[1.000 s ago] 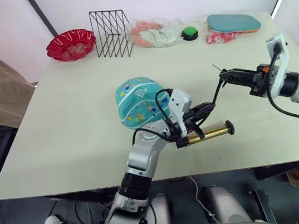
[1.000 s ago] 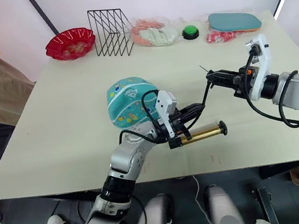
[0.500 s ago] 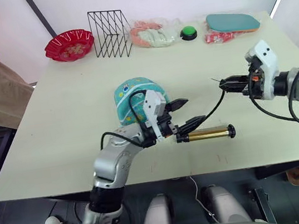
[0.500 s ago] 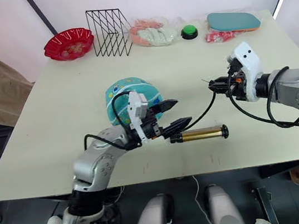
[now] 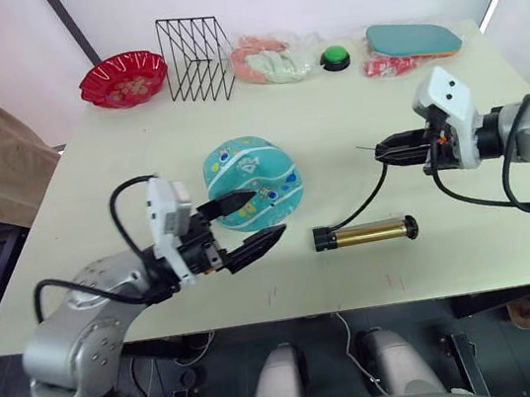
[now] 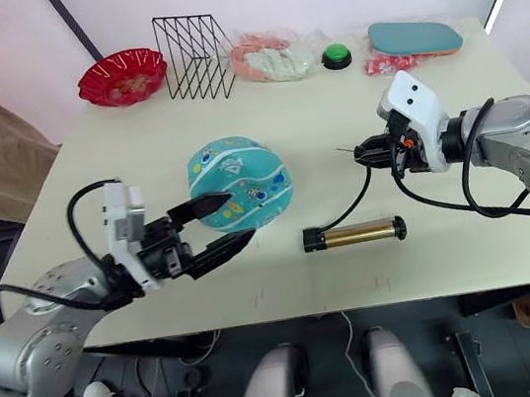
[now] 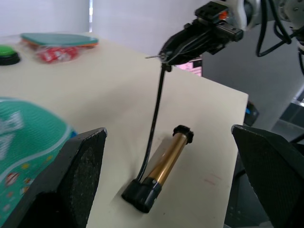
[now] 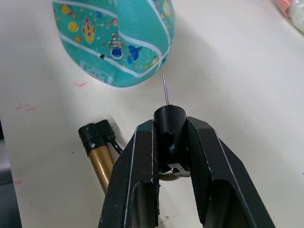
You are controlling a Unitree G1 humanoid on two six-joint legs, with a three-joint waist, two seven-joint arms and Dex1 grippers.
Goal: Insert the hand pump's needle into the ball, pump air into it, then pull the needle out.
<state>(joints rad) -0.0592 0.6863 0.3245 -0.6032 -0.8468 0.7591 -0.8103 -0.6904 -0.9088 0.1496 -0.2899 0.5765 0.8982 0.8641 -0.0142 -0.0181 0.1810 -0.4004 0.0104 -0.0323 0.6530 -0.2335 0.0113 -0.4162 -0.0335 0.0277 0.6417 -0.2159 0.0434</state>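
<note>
Right claw (image 8: 169,142) grips needle (image 8: 165,89) fitting; ball (image 5: 254,182) near, gap unobstructed.

Legible text: none; the ball (image 8: 118,38) bears small cartoon prints and a white mark near its lower edge, too small to read, and no label, brand, number or sign can be made out on the hand pump (image 5: 365,234).

We see the hand pump's (image 5: 365,234) glossy bronze metal barrel, the ball's (image 5: 253,180) matt printed rubber, and the smooth matt counter (image 5: 121,170).
</note>
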